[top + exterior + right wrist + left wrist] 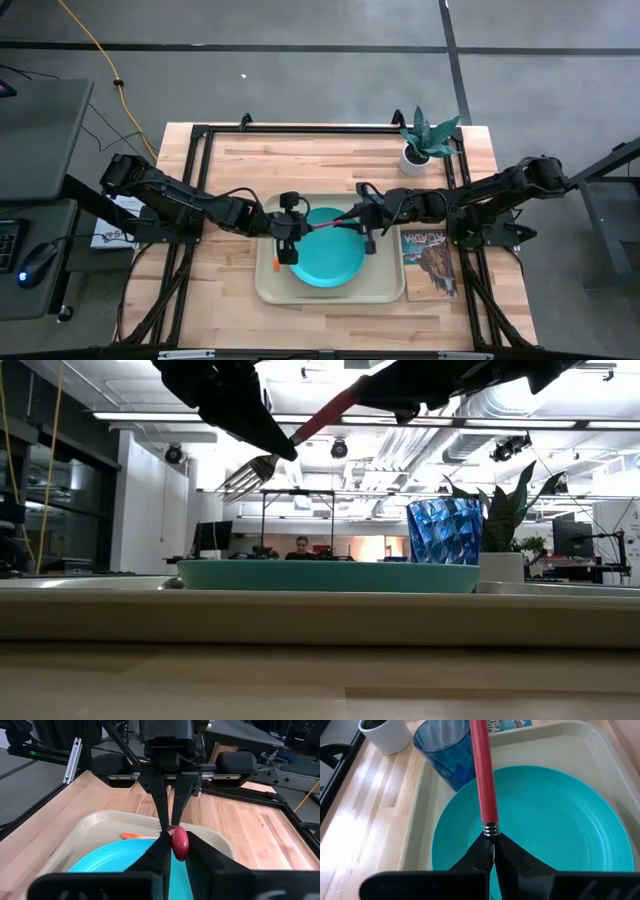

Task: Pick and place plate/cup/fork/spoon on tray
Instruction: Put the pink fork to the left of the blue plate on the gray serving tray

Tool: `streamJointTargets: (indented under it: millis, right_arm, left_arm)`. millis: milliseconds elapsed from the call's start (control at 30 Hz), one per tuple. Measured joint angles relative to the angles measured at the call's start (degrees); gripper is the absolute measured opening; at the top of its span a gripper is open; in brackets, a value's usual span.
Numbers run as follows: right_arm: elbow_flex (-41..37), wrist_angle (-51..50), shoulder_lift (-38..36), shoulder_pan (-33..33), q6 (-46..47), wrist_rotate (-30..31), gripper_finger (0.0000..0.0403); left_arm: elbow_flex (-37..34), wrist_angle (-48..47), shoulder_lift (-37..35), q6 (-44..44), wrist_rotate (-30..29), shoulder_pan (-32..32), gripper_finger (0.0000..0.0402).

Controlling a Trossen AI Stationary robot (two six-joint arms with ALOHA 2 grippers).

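Note:
The fork (328, 228), with a red-pink handle and silver tines (245, 478), hangs above the turquoise plate (330, 262), held between both grippers. My left gripper (291, 236) is shut on its tine end and my right gripper (362, 226) on its handle end. The plate lies on the beige tray (268, 290). The orange-handled spoon (276, 266) lies on the tray floor left of the plate. The blue cup (445, 750) stands on the tray by the plate's far right side. In the high view my right arm hides it. My left gripper pinches the fork's metal neck (490, 829), just below the handle's ferrule, between its two fingertips. The fingers come slanting down from the table's left, in line with the fork. The fork is clear of the plate, tines lowest. My right gripper pinches the free end of the red-pink handle (180, 844) between its two fingers. It comes from the table's right, in line with the fork. The handle end sits higher than the tines (330, 408).
A white pot with a green plant (420, 150) stands at the table's far right. A book (428, 262) lies right of the tray. Papers (112, 234) lie at the table's left edge. A person (302, 546) sits far off in the room.

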Motion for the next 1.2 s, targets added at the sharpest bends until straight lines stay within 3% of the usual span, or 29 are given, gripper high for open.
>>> streamJointTargets:
  millis: [433,633,933,1200]
  right_arm:
    - [0.00,0.16,0.00,0.02,-0.36,-0.01,0.0012]
    - [0.00,-1.22,-0.17,0.00,-0.82,2.53,0.0011]
    - [-0.09,-7.90,-4.98,-0.02,-0.31,6.45,0.0010]
    - [-0.67,-11.35,-9.39,0.00,0.08,8.68,0.0010]
  left_arm:
    - [0.00,0.55,0.07,-0.21,0.11,0.15,0.0009]
    - [-0.02,-0.81,-1.06,-0.30,0.06,0.17,0.0058]
    - [0.04,-3.70,-8.60,-2.30,-0.19,-0.65,0.0147]
    - [-2.13,-3.85,-17.06,-3.65,-0.93,-1.38,0.0172]
